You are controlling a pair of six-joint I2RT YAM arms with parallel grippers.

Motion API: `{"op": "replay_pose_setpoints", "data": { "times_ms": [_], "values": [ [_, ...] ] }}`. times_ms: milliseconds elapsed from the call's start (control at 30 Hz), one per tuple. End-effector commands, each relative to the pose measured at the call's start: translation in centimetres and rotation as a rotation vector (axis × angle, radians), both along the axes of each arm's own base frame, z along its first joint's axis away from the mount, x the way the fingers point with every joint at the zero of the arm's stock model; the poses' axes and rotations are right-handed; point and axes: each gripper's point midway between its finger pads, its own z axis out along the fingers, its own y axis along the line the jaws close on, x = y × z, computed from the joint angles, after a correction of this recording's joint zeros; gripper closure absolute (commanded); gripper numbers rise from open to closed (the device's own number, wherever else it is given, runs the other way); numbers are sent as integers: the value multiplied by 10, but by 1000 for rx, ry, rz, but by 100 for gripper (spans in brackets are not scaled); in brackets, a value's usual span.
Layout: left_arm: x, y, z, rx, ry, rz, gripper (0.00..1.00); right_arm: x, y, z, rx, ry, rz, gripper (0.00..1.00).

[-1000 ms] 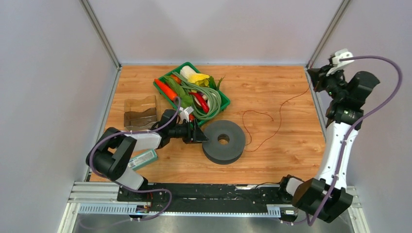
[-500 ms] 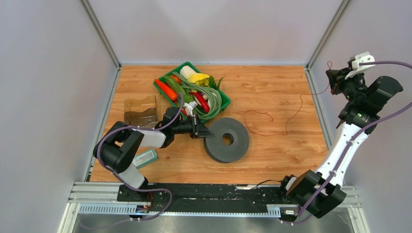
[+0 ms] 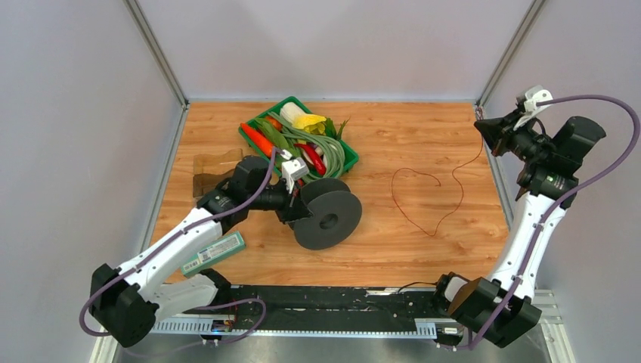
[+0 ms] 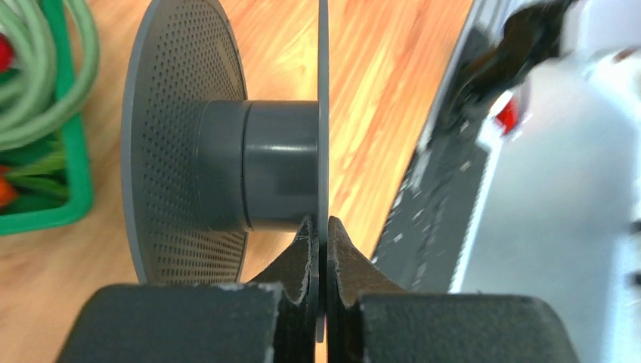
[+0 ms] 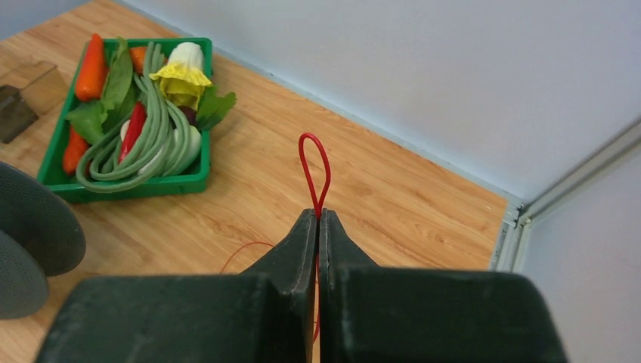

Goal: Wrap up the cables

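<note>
On table [image 3: 408, 136]: grey spool [image 3: 326, 219], tilted, near green tray [image 5: 136, 187], one flange clenched in left gripper [image 4: 319, 234]. Red wire [image 5: 311, 135], looped over boards right of spool, one end pinched tight in raised right gripper [image 5: 317, 219].

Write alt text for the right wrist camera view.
The right arm's fingers are pinched shut on a thin red wire, whose small loop pokes out past their tips above a wooden table. A green tray of vegetables sits at upper left, and a grey spool shows at the left edge.
</note>
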Motion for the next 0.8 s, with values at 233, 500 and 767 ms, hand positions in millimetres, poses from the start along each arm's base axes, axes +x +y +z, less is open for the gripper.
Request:
{"op": "replay_pose_setpoints", "data": {
  "times_ms": [233,500,767],
  "values": [
    [-42,28,-22,373,-592,-537,100,-22,77,-37,12,233,160,100],
    [-44,1,8,278,-542,-544,100,-54,132,-55,-47,297,288,100],
    [-45,-11,8,271,-484,-602,100,-91,195,-97,-59,421,505,100]
  ]
}}
